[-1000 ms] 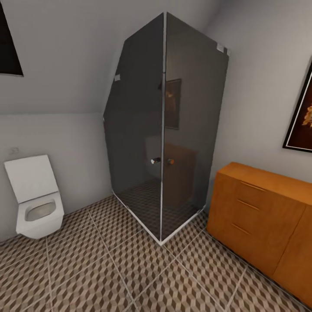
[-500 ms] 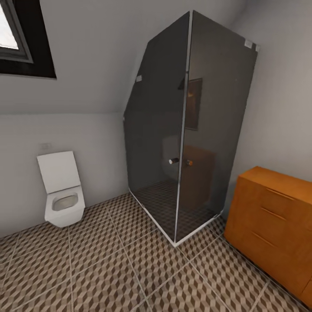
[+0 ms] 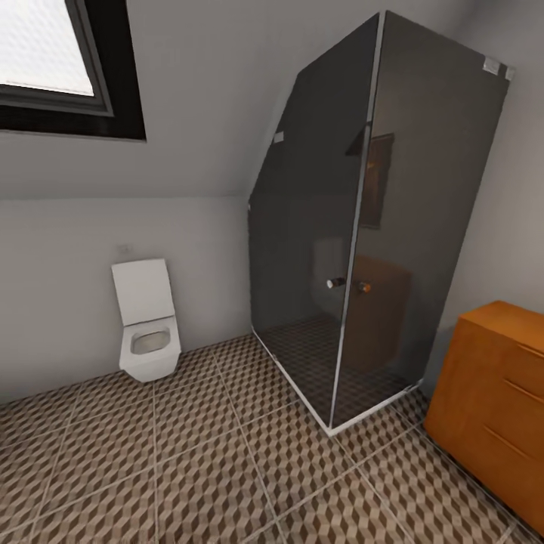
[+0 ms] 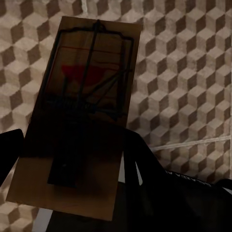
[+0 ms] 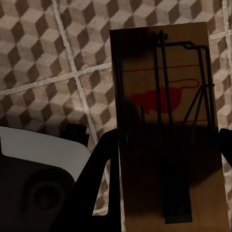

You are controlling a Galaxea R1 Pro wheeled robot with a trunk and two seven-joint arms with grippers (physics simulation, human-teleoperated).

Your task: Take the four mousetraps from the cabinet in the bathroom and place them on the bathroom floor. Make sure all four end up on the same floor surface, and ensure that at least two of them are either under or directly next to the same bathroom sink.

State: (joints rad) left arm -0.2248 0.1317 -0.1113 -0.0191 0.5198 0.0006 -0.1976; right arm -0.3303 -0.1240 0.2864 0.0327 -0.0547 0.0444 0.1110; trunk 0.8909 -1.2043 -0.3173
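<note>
Pinching one mousetrap [image 4: 79, 121] lengthwise in left fingers [image 4: 145, 164], another mousetrap [image 5: 166, 130] likewise in right fingers [image 5: 104, 159], above bathroom floor [image 3: 227, 468].

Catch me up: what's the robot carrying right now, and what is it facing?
Each hand holds a mousetrap: the left hand grips one mousetrap, the right hand another, both above the bathroom floor. The head view faces a toilet, a dark glass shower and an orange wooden cabinet.
</note>
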